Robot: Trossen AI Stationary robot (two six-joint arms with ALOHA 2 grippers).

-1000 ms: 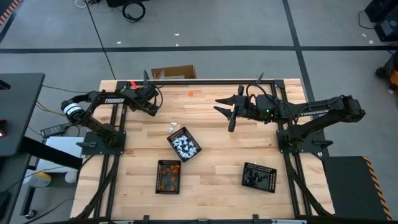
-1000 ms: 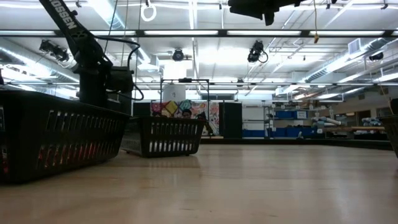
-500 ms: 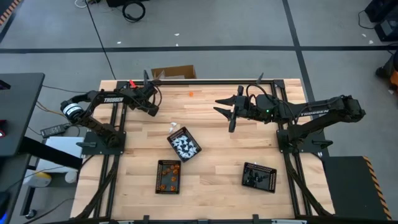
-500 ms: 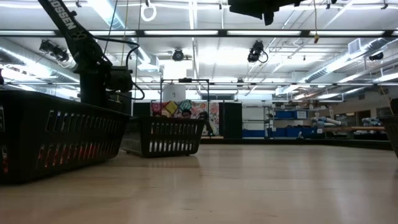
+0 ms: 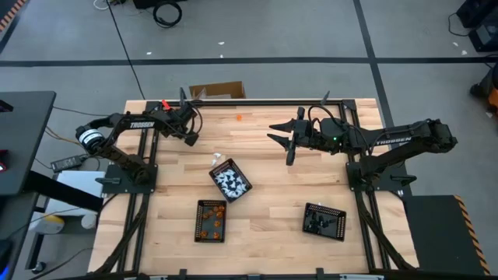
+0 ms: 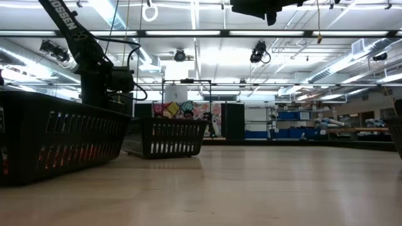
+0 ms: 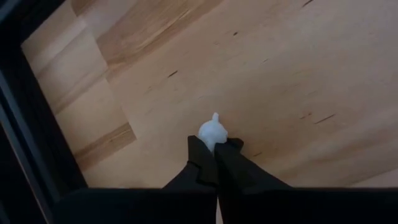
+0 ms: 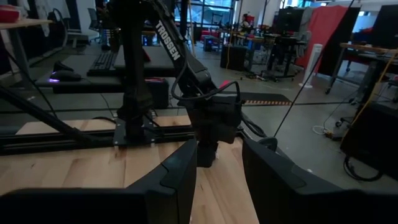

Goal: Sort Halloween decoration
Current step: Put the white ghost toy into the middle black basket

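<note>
A white toy piece (image 7: 212, 132) sits between dark tool fingers (image 7: 202, 163) over pale, brown-streaked wooden table (image 7: 298, 74).

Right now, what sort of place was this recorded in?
Likely a robotics lab or workshop: a wooden table with mounted arms, ceiling strip lights, and desks with equipment beyond.

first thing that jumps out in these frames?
The left gripper, low over the table's far-left part, is shut on a small white piece. Nearer the middle, three black trays stand apart: white pieces, orange, black. The right gripper hovers open above the far side.
</note>
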